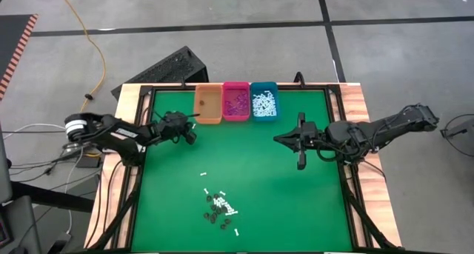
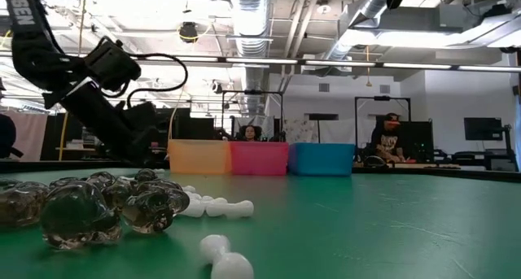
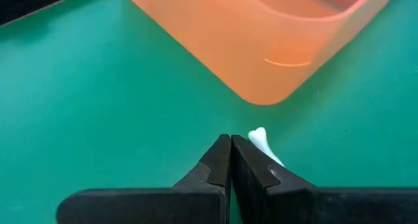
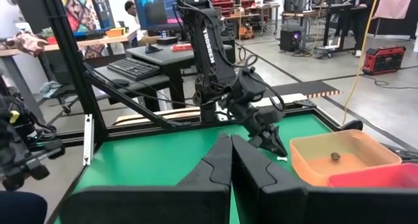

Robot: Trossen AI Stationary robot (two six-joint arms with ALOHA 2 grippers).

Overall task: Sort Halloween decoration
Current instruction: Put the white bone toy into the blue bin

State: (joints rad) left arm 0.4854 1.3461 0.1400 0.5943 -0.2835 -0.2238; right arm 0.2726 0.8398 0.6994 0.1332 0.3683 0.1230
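Left fingers (image 3: 232, 145) shut beside a half-hidden white stick (image 3: 262, 144); right fingers (image 4: 231, 145) together, empty.

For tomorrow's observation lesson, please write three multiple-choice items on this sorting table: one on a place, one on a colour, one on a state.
1. Where does the left tool sit?
A. beside the orange bin
B. over the loose pile
C. above the teal bin

2. What colour is the middle bin?
A. yellow
B. pink
C. black

3. How is the right tool?
A. wide open
B. shut with nothing in it
C. gripping a bin

Answers: 1 A, the left wrist view shows the orange corner just ahead of it; 2 B, it stands between orange and teal; 3 B, its fingers meet with nothing between.
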